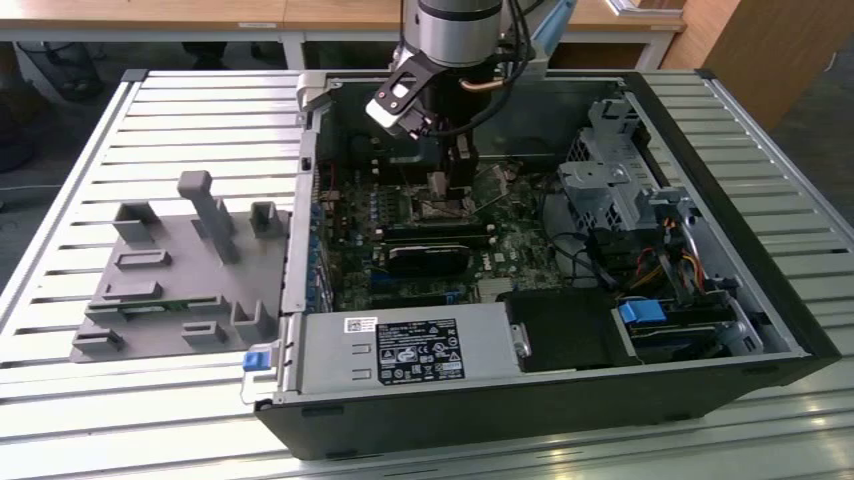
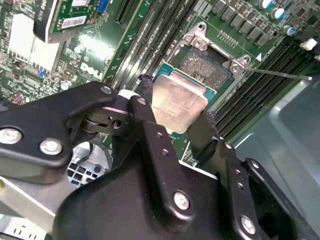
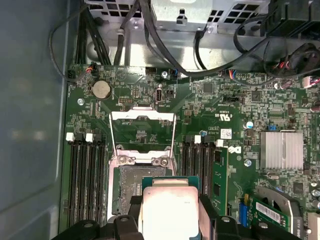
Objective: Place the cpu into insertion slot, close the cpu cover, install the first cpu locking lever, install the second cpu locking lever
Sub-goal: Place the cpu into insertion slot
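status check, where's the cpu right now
Tool shut on cpu, held over insertion slot, not seated. Cpu cover flipped open. Nothing in the way.

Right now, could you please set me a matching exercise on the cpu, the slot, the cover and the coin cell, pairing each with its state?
Things:
1. cpu
2. slot
3. cover
4. coin cell

States:
A. swung open, lying back from the slot
B. held in the pincer
C. round and silvery, on the green board
D. bare, nothing seated in it

Pairs: 1-B, 2-D, 3-A, 4-C.
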### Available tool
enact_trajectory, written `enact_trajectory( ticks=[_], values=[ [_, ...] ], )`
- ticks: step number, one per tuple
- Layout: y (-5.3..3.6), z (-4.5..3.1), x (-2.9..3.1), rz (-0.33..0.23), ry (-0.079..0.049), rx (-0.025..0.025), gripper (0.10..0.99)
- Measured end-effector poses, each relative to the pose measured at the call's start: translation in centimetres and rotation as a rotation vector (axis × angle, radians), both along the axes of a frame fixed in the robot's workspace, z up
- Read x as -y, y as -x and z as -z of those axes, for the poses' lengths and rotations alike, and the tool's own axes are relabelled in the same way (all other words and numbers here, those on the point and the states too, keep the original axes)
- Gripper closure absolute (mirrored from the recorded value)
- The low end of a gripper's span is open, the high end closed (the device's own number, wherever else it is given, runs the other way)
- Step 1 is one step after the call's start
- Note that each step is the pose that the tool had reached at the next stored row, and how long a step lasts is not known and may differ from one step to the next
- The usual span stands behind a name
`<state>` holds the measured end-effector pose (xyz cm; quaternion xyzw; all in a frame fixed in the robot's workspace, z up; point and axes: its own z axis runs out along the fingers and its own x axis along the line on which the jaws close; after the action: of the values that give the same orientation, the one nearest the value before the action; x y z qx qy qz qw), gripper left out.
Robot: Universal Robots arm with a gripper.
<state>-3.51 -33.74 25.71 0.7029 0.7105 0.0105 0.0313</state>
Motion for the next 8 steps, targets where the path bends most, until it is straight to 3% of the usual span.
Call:
enact_trajectory(
  ticks=[4,8],
  values=[
    [-0.01,0.35,-0.29,-0.002,0.000,0.0000,0.557],
    [0.00,0.89,-1.20,-0.002,0.002,-0.0001,0.557]
  ],
)
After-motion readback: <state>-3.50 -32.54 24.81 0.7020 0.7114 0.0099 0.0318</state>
